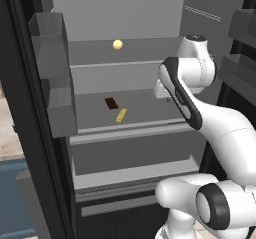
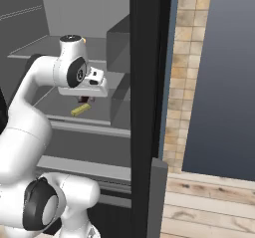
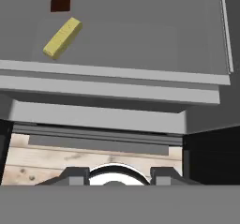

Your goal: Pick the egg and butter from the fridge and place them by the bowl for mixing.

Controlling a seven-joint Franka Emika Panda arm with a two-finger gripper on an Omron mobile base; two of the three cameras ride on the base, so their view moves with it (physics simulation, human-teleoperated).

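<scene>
Two task items are still sitting inside the fridge (image 1: 125, 13): the egg (image 1: 117, 44) on an upper shelf, the butter (image 1: 121, 115) on the shelf below beside a dark brown bar (image 1: 111, 103). The gripper (image 3: 111, 175) is hovering near the shelf's front, jaws spread and empty, so neither pick seems started.

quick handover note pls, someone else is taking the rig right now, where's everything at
Gripper: near the fridge's middle shelf; its fingertips show apart in the hand view with nothing between them, so the jaws are open and empty.
Egg: on the upper shelf, untouched.
Butter: lying flat on the middle shelf near its front edge, beside a dark brown bar, not touching it.
Done: fridge door open, arm reaching in. Nothing picked.
Left: grasp the butter and the egg, carry each out and set them by the bowl.
</scene>
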